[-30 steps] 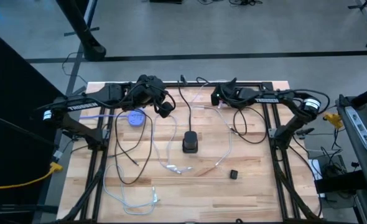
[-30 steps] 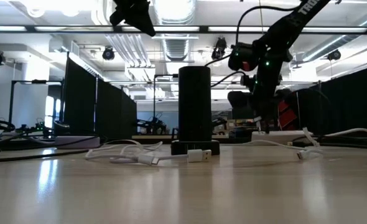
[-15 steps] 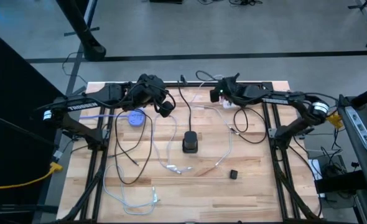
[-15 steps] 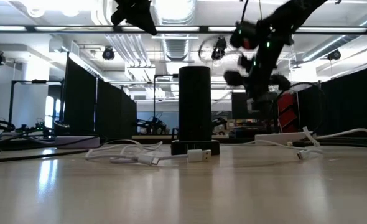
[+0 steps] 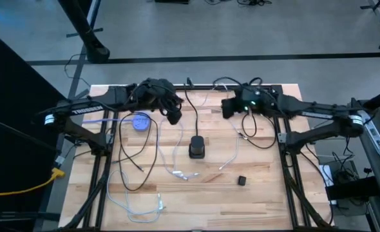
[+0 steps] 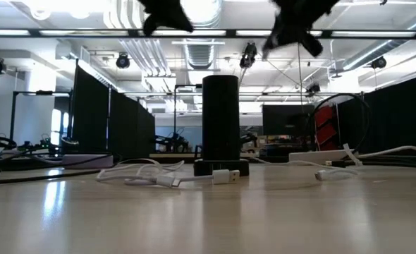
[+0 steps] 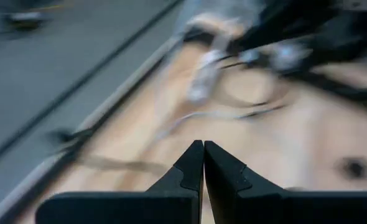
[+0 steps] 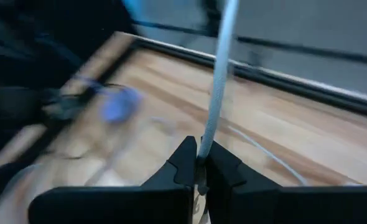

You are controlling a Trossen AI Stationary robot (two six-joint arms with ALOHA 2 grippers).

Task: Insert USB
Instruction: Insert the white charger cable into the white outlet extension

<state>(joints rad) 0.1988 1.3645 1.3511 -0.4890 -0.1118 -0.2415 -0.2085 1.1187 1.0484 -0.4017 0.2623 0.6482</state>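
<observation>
Fingers of my right gripper (image 8: pixel 199 163) were clamped on the thin white USB cable (image 8: pixel 216 74), at one o'clock from the black upright charging block (image 5: pixel 197 147). My left gripper (image 7: pixel 203 163) hung pinched together, empty. Carrying step; next, I judged, passing the cable to my left gripper.

Both arms reach in over the far side of the table. The left tool (image 5: pixel 174 117) has its fingers (image 7: pixel 193 163) pressed together, gripping nothing. The right tool (image 5: pixel 227 108) is clamped on a white cable (image 8: pixel 219 74).
</observation>
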